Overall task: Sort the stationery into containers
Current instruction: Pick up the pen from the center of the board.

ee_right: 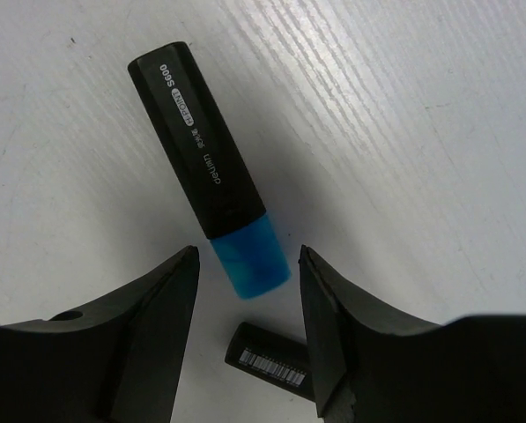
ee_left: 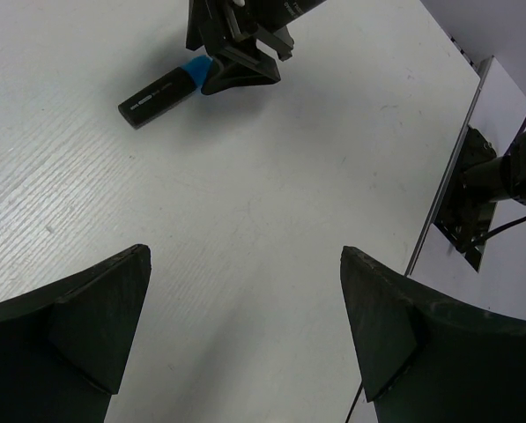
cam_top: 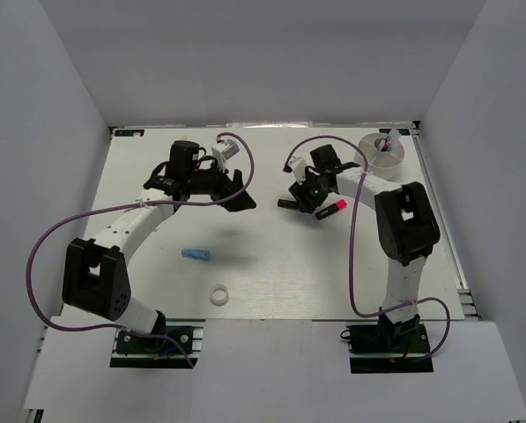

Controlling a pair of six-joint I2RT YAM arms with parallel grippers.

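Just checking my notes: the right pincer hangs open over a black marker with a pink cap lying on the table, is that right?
Not quite: the cap is blue, not pink. The right wrist view shows the right pincer open over a blue-capped black marker lying on the table.

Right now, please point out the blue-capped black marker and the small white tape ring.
Blue-capped black marker (ee_right: 201,167): right wrist view, on its black barrel.
Small white tape ring (cam_top: 212,297): top view, on its rim.
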